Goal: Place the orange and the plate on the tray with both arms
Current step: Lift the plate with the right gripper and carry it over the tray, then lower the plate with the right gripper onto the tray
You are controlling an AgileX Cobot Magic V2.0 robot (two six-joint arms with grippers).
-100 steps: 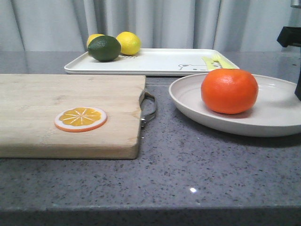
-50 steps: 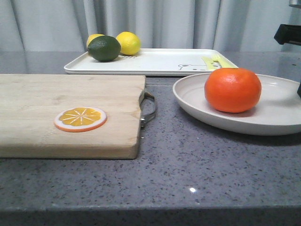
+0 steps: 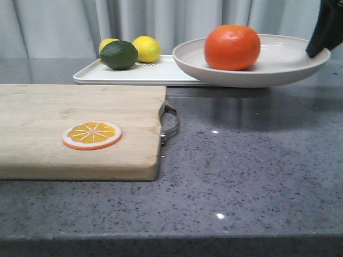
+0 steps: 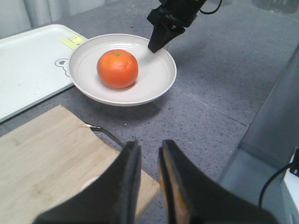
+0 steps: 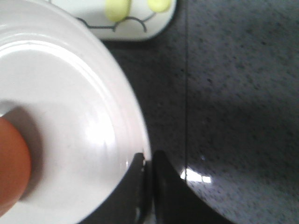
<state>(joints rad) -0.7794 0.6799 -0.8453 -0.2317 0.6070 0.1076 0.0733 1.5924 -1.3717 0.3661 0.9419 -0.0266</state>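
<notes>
The orange (image 3: 232,47) sits in the off-white plate (image 3: 278,75), which is held up off the counter, its left part in front of the right end of the white tray (image 3: 161,72). My right gripper (image 3: 315,49) is shut on the plate's right rim. In the right wrist view the gripper (image 5: 148,161) pinches the plate's rim (image 5: 70,93), with the orange (image 5: 11,163) at the frame's edge and the tray corner (image 5: 135,28) beyond. In the left wrist view my left gripper (image 4: 149,154) is shut and empty near the cutting board's corner, well short of the plate (image 4: 154,79) and orange (image 4: 117,68).
A wooden cutting board (image 3: 80,107) with a metal handle (image 3: 170,123) lies at the left and carries an orange slice disc (image 3: 91,134). Two lemons (image 3: 146,48) and a lime (image 3: 118,54) sit on the tray's far left end.
The plate with the orange has risen off the counter and moved left and back toward the tray, carried by my right gripper. The rest has not moved.
</notes>
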